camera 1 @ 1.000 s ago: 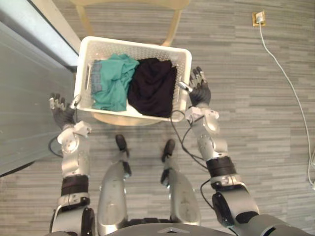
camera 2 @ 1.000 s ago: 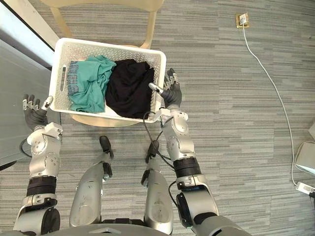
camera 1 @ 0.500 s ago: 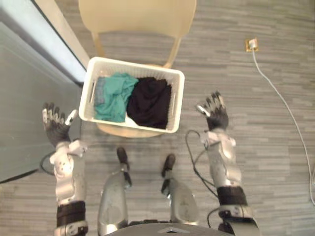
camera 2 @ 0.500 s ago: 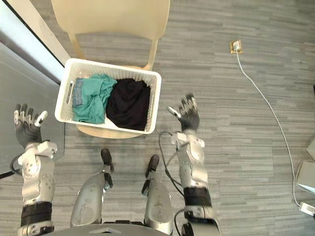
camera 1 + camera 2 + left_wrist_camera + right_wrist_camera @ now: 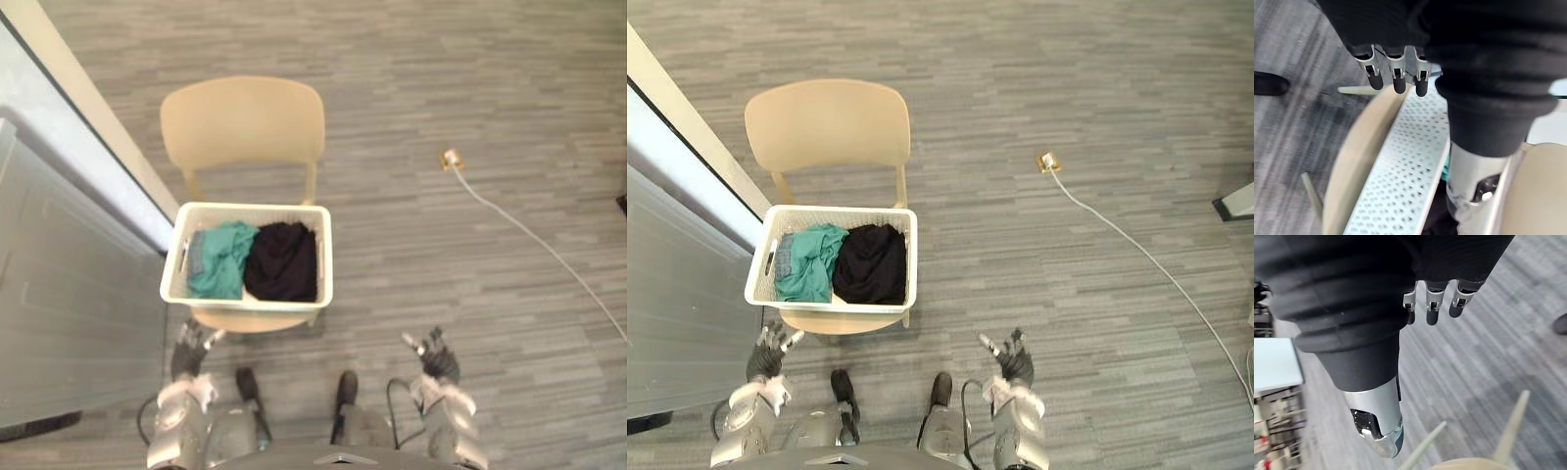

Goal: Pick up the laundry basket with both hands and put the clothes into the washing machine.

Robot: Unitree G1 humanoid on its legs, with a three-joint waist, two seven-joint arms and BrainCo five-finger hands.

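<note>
A white perforated laundry basket [image 5: 325, 257] rests on the seat of a beige chair [image 5: 242, 122]. Inside it a teal garment [image 5: 217, 259] lies on the left and a black garment [image 5: 281, 262] on the right. My left hand [image 5: 188, 351] is low, just short of the basket's near left corner, with its fingers straight and nothing in it. In the left wrist view the fingertips [image 5: 1396, 81] hover in front of the basket's wall [image 5: 1400, 176] without touching it. My right hand [image 5: 436, 357] is open over bare floor, well to the right of the basket.
A grey panel [image 5: 59, 294] with a pale frame [image 5: 88, 127] runs along the left, close to the basket. A floor socket [image 5: 451, 159] with a white cable [image 5: 534, 240] lies to the right. The chair's legs [image 5: 1508, 435] show in the right wrist view.
The whole picture has shifted, so the camera has moved. Both hands, at the basket's sides one second ago, have drawn back towards me and away from it. The basket stays on the chair.
</note>
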